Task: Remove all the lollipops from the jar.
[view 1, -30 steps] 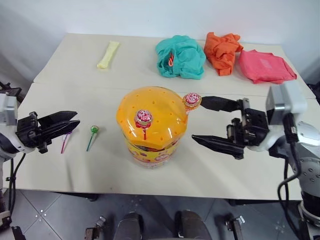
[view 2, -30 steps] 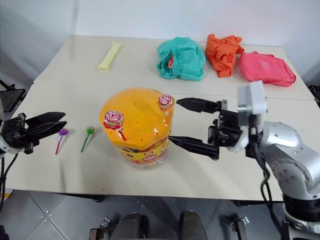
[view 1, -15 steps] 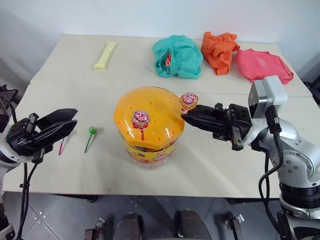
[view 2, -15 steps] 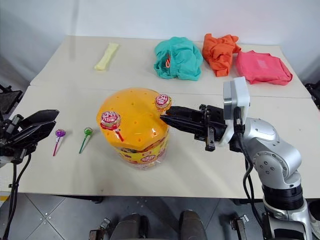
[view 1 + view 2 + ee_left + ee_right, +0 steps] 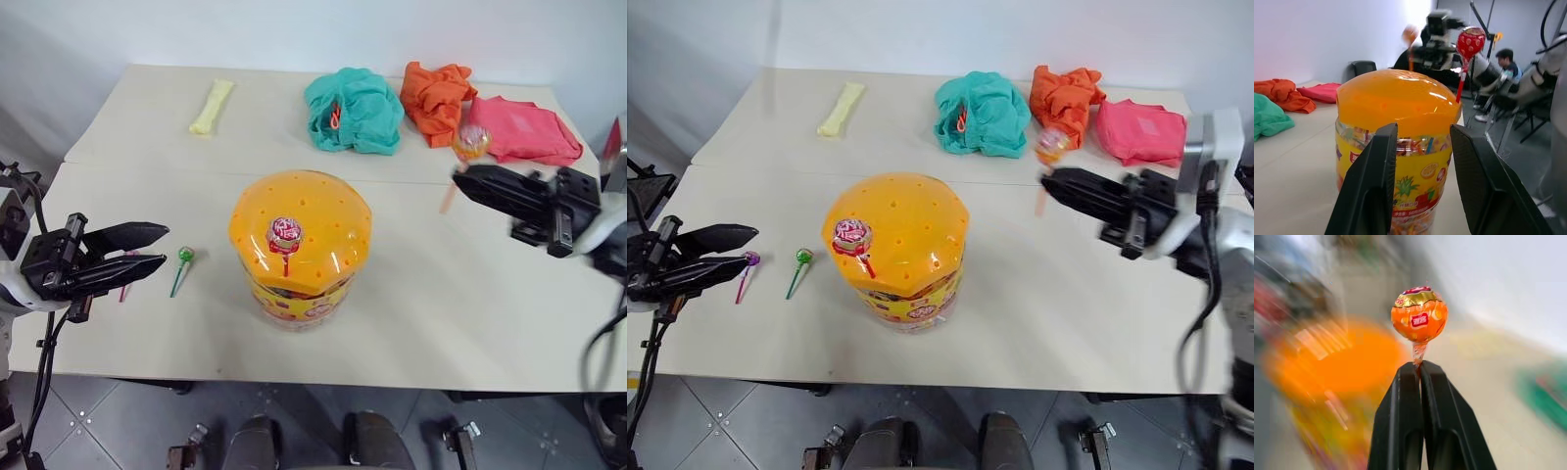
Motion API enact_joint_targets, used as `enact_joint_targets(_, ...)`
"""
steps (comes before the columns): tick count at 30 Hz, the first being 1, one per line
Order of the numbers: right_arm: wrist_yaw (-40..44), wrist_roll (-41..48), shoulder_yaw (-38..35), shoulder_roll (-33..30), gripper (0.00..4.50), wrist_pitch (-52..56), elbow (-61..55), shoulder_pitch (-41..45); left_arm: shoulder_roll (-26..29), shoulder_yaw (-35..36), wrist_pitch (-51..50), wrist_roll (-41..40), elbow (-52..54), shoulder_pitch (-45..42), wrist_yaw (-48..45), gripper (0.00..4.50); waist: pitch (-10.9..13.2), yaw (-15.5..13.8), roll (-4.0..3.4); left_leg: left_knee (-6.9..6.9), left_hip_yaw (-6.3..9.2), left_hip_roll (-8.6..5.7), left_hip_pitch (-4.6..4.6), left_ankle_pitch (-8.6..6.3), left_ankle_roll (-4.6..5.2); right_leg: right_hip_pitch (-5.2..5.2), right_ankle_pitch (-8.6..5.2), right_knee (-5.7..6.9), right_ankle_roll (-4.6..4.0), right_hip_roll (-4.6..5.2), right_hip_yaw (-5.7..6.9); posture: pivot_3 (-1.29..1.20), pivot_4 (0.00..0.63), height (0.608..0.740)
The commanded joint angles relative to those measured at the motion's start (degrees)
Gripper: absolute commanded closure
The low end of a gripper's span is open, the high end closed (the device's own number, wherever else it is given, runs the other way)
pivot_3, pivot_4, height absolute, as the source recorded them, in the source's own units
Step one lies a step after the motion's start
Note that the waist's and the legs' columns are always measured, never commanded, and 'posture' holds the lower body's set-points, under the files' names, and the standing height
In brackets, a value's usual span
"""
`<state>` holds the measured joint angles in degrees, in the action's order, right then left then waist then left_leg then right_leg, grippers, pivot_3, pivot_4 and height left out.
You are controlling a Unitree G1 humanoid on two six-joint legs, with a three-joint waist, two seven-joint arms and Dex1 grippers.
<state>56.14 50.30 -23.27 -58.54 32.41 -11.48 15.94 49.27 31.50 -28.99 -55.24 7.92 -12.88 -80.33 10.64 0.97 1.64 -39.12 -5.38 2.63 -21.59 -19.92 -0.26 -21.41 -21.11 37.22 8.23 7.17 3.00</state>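
Since a second ago, our right gripper has clamped shut on the stick of the orange lollipop and carried it off to the right, well clear of the jar, where it had stood in the dome's right edge. We now see it held up in front of the orange cloth, with the teal cloth and the pink cloth to either side at the back of the table.

Our right wrist view gives what the head views blur: the two black fingers pressed together just under the candy, its wrapper orange with a gold top.

One pink lollipop is still planted in the jar's orange lid. Our left wrist view shows it side-on, rising on a red stick from the right edge of the dome, and it shows the jar's clear wall and yellow label.

Our left gripper hangs at the table's left, jaws partly apart around nothing. Near it on the table lie the green lollipop and, just beside the fingertips, the purple lollipop, which the right eye shows better. A yellow packet lies at the far left.
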Motion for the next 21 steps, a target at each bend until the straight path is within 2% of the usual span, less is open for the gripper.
enact_joint_targets(1, 0.49, -13.23, 0.67, -4.56, 4.45, -4.64, 6.82, -6.20, -1.40, 0.31, 3.84, 0.32, -1.37, -1.95, -1.32, 2.67, 0.00, 0.01, -0.01, -0.01, -0.04, 0.01, 0.00, 0.00, 0.00, 0.01, 0.00, -0.05, 0.01, -0.02, 0.01, 0.00, 0.150, 0.740)
enact_joint_targets(3, -3.60, -23.70, 6.75, -7.23, 4.45, -6.24, 9.94, -9.56, -2.51, -0.63, 6.48, 1.45, -1.97, -2.93, -2.35, 2.67, -0.01, 0.32, -0.04, -0.03, -0.11, 0.02, 0.02, 0.00, -0.01, 0.00, 0.00, -0.04, 0.01, -0.02, 0.00, 0.00, 0.150, 0.740)
enact_joint_targets(5, -5.05, -29.56, 10.40, -7.68, 4.45, -8.45, 11.86, -11.04, -2.56, -1.42, 7.31, 2.23, -2.22, -3.12, -3.02, 2.67, 0.00, 0.84, -0.06, -0.05, -0.15, 0.05, 0.03, 0.01, -0.02, -0.04, 0.00, 0.00, 0.01, -0.04, -0.01, 0.00, 0.150, 0.740)
enact_joint_targets(9, -0.33, -30.81, 12.22, -5.43, 4.45, -12.21, 15.73, -12.71, -1.82, -2.65, 7.27, 2.83, -2.58, -2.75, -4.06, 2.67, 0.05, 0.97, -0.23, -0.04, -0.21, 0.05, 0.05, 0.02, -0.04, -0.12, 0.00, 0.11, 0.00, -0.07, -0.04, 0.00, 0.150, 0.740)
enact_joint_targets(12, 2.59, -30.36, 11.62, -4.12, 3.86, -15.08, 17.17, -12.62, -1.80, -2.84, 7.31, 3.02, -2.53, -2.53, -4.46, 2.67, 0.05, 0.71, -0.23, -0.05, -0.20, 0.07, 0.05, 0.02, -0.04, -0.11, 0.00, 0.10, 0.01, -0.06, -0.04, 0.00, 0.150, 0.740)
enact_joint_targets(14, 3.75, -29.02, 10.32, -2.89, 3.22, -15.49, 17.77, -11.81, -1.84, -2.92, 6.95, 2.91, -2.35, -2.41, -4.47, 2.67, 0.05, 0.63, -0.23, -0.07, -0.18, 0.09, 0.05, 0.02, -0.04, -0.09, 0.01, 0.10, 0.01, -0.04, -0.03, 0.00, 0.150, 0.740)
enact_joint_targets(16, 8.50, -25.43, 8.10, -1.10, 2.52, -19.01, 18.08, -10.56, -1.84, -3.17, 6.62, 2.95, -2.22, -2.34, -4.51, 2.67, 0.05, 0.60, -0.23, -0.07, -0.16, 0.10, 0.05, 0.02, -0.04, -0.08, 0.01, 0.10, 0.01, -0.03, -0.03, 0.00, 0.150, 0.740)
enact_joint_targets(17, 10.09, -22.46, 5.49, 1.35, 2.17, -22.65, 17.55, -8.97, -1.69, -3.11, 5.53, 2.36, -2.24, -2.18, -4.21, 2.67, 0.05, 0.60, -0.23, -0.08, -0.16, 0.10, 0.05, 0.02, -0.04, -0.07, 0.01, 0.10, 0.02, -0.03, -0.02, 0.00, 0.150, 0.740)
enact_joint_targets(18, 11.18, -17.21, 2.85, 3.39, 1.86, -21.92, 14.57, -7.09, -1.43, -2.98, 4.04, 1.56, -1.90, -1.66, -3.80, 2.67, 0.05, 0.63, -0.22, -0.08, -0.16, 0.09, 0.05, 0.02, -0.04, -0.07, 0.01, 0.10, 0.02, -0.03, -0.02, 0.00, 0.150, 0.740)
enact_joint_targets(21, 13.66, -8.51, 1.05, 5.85, 1.86, -17.76, 6.54, -2.79, -1.22, -2.81, 2.14, 0.91, -1.32, -0.53, -3.59, 2.67, 0.16, 0.85, -0.43, -0.09, -0.14, 0.13, 0.06, 0.02, -0.04, -0.04, 0.01, 0.10, 0.02, -0.06, -0.02, 0.00, 0.150, 0.740)
